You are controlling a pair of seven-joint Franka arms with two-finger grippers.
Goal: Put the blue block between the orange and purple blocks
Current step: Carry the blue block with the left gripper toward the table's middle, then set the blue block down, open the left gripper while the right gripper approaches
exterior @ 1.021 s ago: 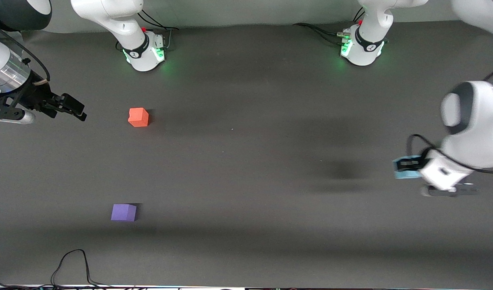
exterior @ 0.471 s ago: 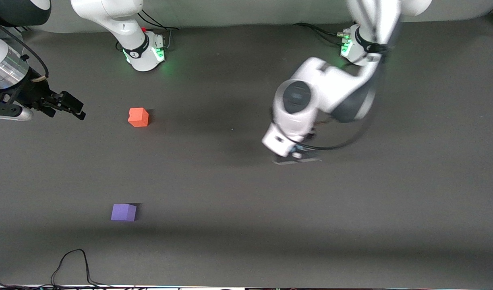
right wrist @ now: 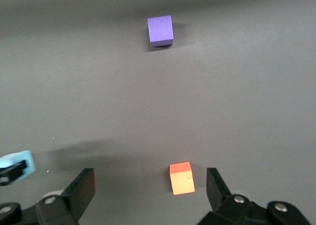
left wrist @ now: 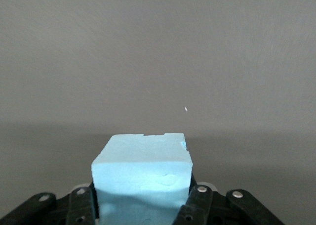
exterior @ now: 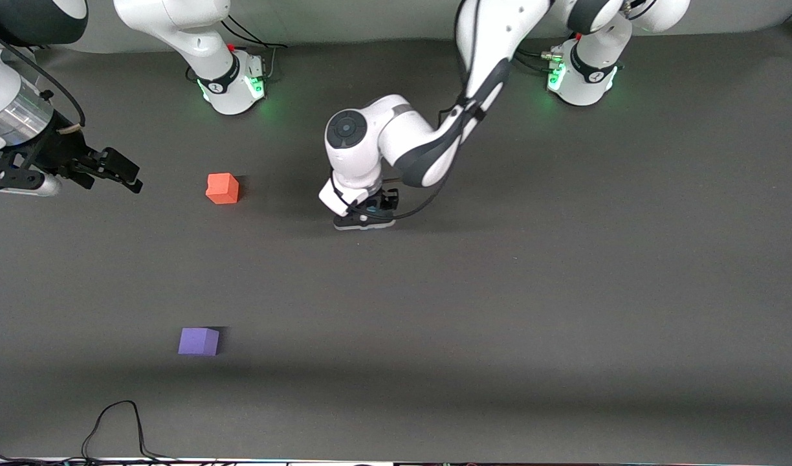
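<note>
The orange block [exterior: 222,188] sits on the dark table toward the right arm's end. The purple block [exterior: 198,341] lies nearer the front camera than it, well apart. My left gripper [exterior: 365,217] hangs over the middle of the table, beside the orange block toward the left arm's end. It is shut on the light blue block [left wrist: 142,173], which the wrist hides in the front view. My right gripper [exterior: 114,171] waits open and empty over the right arm's end. Its wrist view shows the orange block [right wrist: 181,178], the purple block [right wrist: 160,30] and the held blue block [right wrist: 17,164].
The dark grey table mat [exterior: 499,323] is bare apart from the blocks. A black cable [exterior: 114,421] loops at the table edge nearest the front camera. The two arm bases [exterior: 231,84] stand along the edge farthest from that camera.
My left arm has swept with the blue block from the left arm's end of the table to the middle, toward the orange block. The right arm has barely moved.
</note>
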